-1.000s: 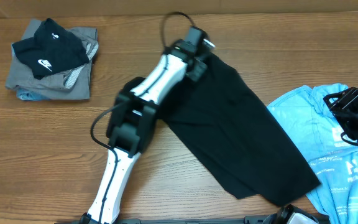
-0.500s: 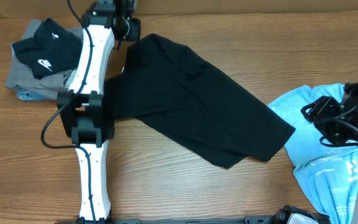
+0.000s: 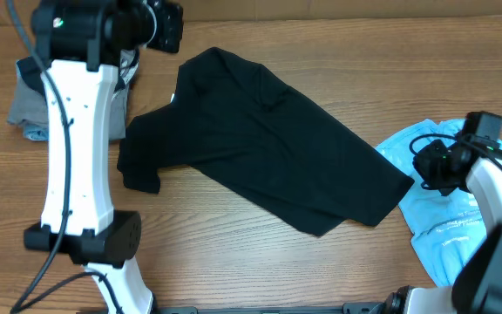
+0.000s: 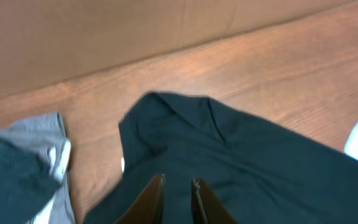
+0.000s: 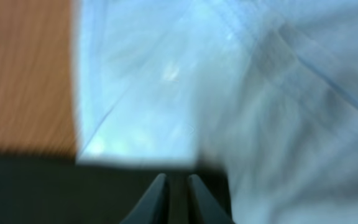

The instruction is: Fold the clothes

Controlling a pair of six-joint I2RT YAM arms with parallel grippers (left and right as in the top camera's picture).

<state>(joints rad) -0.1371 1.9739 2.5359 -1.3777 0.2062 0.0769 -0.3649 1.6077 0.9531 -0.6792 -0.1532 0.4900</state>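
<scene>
A large plain black cotton T-shirt [image 3: 268, 166] lies spread slantwise on the wooden table [image 3: 234, 253], rumpled, with one sleeve sticking out at its left. Folding looks barely begun. At the shirt's right edge, by a light blue plastic bag, the right gripper [image 5: 174, 180] has its claw nearly together; blur hides any pinch. Above the shirt's far end, the left gripper [image 4: 178, 182] has its claw slightly apart and empty.

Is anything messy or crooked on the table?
Yes. The black T-shirt lies slanted across the wooden table and is rumpled rather than flat, with one sleeve sticking out on the left. Its right corner meets the edge of a crumpled light blue plastic bag.
</scene>
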